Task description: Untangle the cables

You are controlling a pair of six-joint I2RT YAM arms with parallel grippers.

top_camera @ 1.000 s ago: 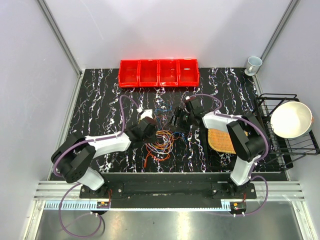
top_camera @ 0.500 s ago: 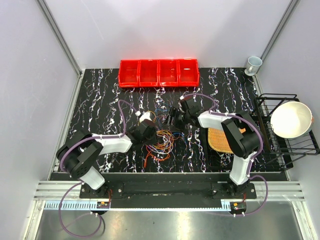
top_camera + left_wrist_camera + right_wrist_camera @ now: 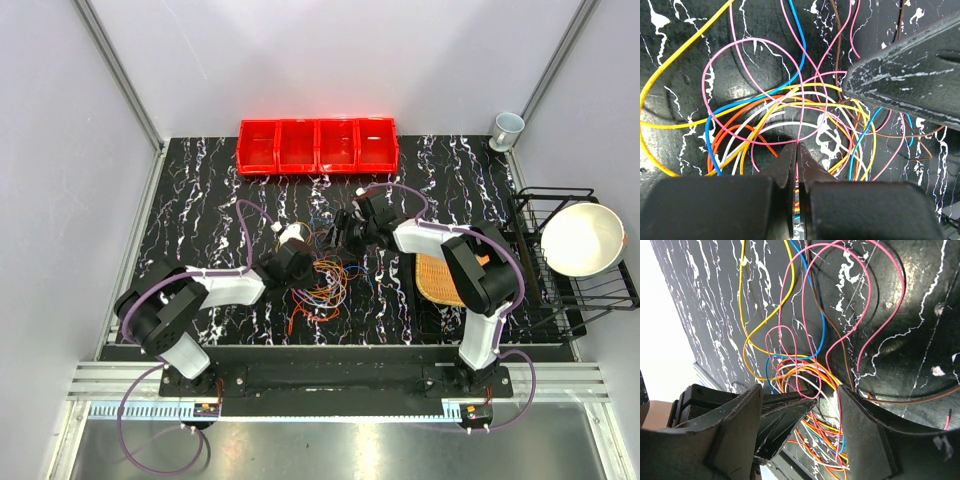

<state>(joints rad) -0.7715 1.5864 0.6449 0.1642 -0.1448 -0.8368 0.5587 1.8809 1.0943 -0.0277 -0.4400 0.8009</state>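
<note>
Woven mat [image 3: 440,280]: lies on the black marbled table [image 3: 200,200], in front of the red bins [image 3: 318,146] and off their right end, on the near side.

Cables [image 3: 325,285]: a loose heap of thin wires in orange, yellow, blue, pink, white and brown. It lies in front of the middle of the red bins, well apart from them, and the loops cross each other many times.

Left gripper [image 3: 797,150]: in front of the left half of the red bins, at the edge of the heap. Its jaws are pressed fully together, and a pink wire [image 3: 801,120] runs down into their tips, so it seems to be pinched there.

Right gripper [image 3: 799,390]: closer to the red bins than the left one, in front of their right half. Its jaws stand apart and hold nothing. Several loops, and the left gripper's tip, lie between them.

Risk 1: if the left gripper pulls the pink wire away, the loops crossing it can draw tight and make a knot, because the heap is not loosened.

Risk 2: if the right jaws come together here, they may catch several wires at once, or strike the left tip, since the two grippers are very near.

Risk 3: the pink wire is thin and smooth, so it may slip out under a pull.
</note>
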